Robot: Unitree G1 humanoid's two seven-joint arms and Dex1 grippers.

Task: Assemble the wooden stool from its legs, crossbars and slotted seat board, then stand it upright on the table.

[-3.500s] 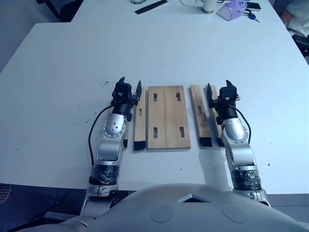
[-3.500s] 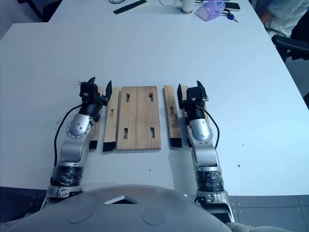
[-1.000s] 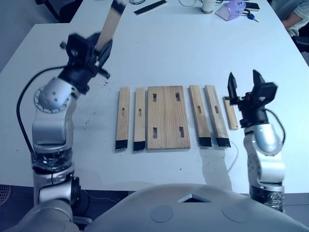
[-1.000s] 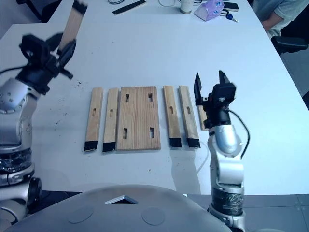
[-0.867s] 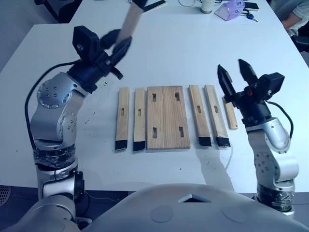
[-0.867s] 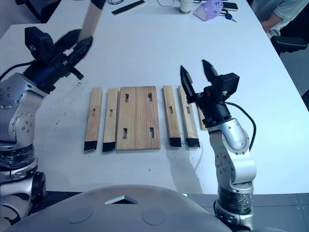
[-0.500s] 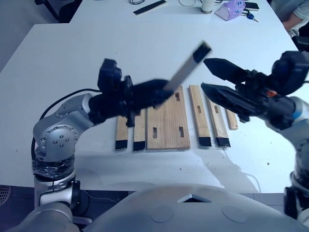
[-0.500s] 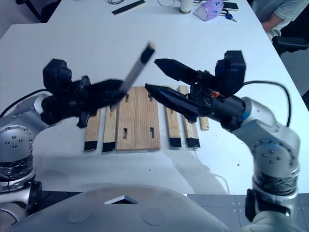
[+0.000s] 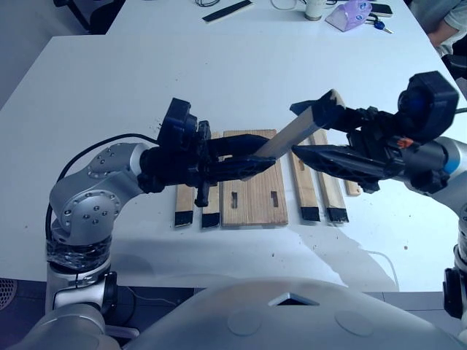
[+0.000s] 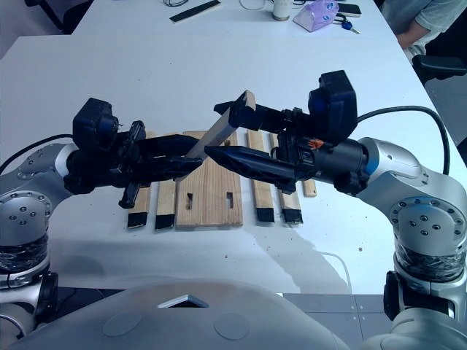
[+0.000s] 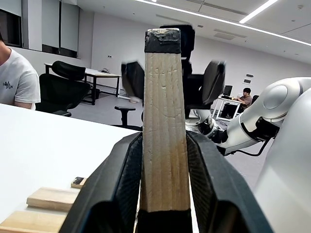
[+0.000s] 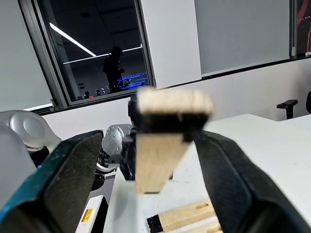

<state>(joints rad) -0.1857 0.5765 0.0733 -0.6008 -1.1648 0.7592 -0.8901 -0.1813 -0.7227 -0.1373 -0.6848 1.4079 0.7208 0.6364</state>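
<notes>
My left gripper (image 9: 263,152) is shut on a wooden bar (image 9: 281,142) with a black-painted end, held in the air above the slotted seat board (image 9: 255,208). The bar slants up toward the right. My right gripper (image 9: 295,130) is open, with one finger on each side of the bar's black end (image 12: 165,124) and a gap on both sides. In the left wrist view the bar (image 11: 163,121) stands between my left fingers (image 11: 121,174). Two legs (image 9: 210,208) lie left of the board, and two more (image 9: 332,197) lie right of it.
A short crossbar (image 9: 353,188) lies right of the right-hand legs. At the table's far edge are a black strip (image 9: 228,10), a cup (image 9: 315,7) and a purple pouch (image 9: 354,14). Dark specks dot the table (image 9: 109,87) on the left.
The left arm lifted the bar off the table and swung it over the board. In the last half second the right gripper closed in, so its fingers now straddle the bar's black end.
</notes>
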